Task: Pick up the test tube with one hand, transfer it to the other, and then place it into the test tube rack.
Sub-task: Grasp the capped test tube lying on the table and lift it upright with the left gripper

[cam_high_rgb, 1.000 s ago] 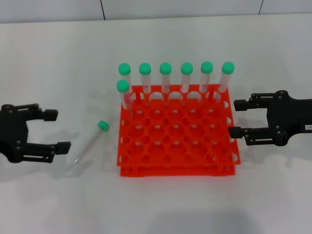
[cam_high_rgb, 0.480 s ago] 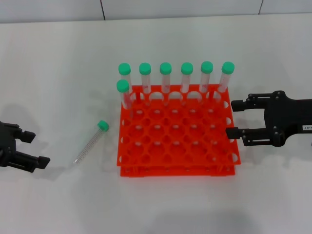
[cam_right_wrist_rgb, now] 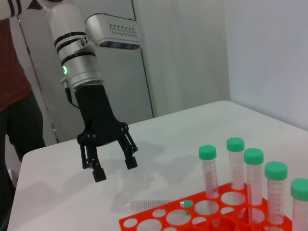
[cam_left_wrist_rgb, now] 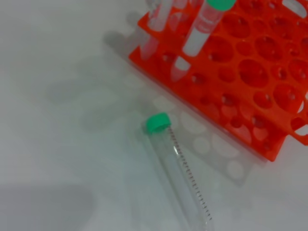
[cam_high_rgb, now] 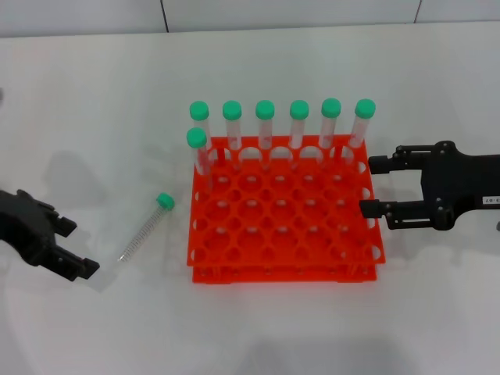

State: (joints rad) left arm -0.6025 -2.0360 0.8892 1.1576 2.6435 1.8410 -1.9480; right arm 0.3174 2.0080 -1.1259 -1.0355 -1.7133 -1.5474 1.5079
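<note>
Left gripper (cam_high_rgb: 69, 248) hangs open near the tube (cam_high_rgb: 145, 227) lying beside the rack (cam_high_rgb: 283, 269), right gripper (cam_high_rgb: 373, 187) open too; light, smooth and round, it likely rolls, so mid-barrel seems best

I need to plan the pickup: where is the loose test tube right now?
In the head view the test tube lies flat on the table, left of the rack, between it and the open left gripper.
</note>
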